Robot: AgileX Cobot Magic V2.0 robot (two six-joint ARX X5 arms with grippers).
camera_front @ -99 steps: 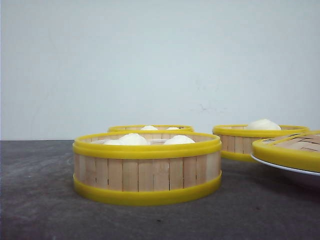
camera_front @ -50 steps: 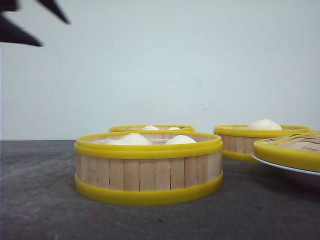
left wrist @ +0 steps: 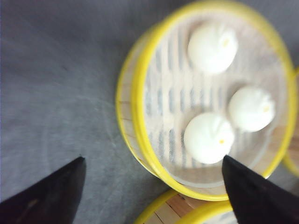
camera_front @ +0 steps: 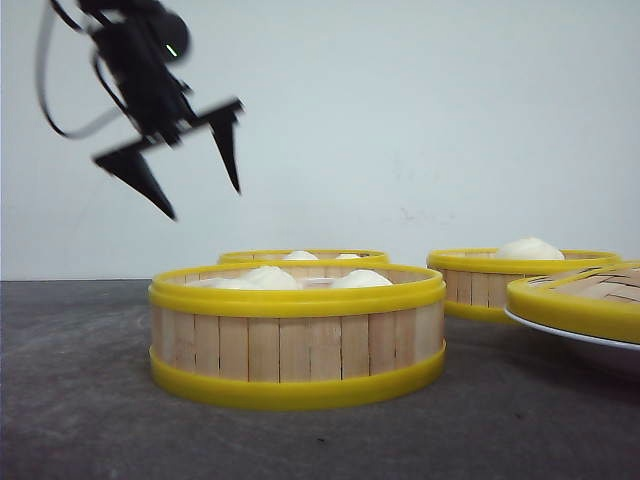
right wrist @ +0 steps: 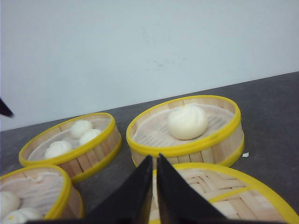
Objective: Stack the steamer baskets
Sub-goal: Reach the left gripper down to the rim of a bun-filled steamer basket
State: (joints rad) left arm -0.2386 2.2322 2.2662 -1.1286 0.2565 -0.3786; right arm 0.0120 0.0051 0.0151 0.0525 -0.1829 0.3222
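Note:
Three steamer baskets stand on the dark table. The nearest (camera_front: 296,345) holds buns, a second (camera_front: 302,257) sits behind it, and a third (camera_front: 480,285) with one bun stands at the right. My left gripper (camera_front: 203,200) hangs open in the air above and left of the nearest basket. In its wrist view the open left gripper (left wrist: 153,161) looks down on a basket (left wrist: 135,107) with three buns, and another basket's rim (left wrist: 187,210) shows beside it. My right gripper (right wrist: 154,157) is shut on nothing, above the slatted lid (right wrist: 233,191), and is out of the front view.
The yellow-rimmed lid (camera_front: 575,300) rests on a white plate (camera_front: 590,350) at the right edge. A pale wall rises behind the table. The right wrist view shows the one-bun basket (right wrist: 205,151), the three-bun basket (right wrist: 93,151) and a third (right wrist: 60,198).
My left gripper has come into the front view from the upper left, moving down and to the right, its fingers open. The baskets and the lid have stayed in place.

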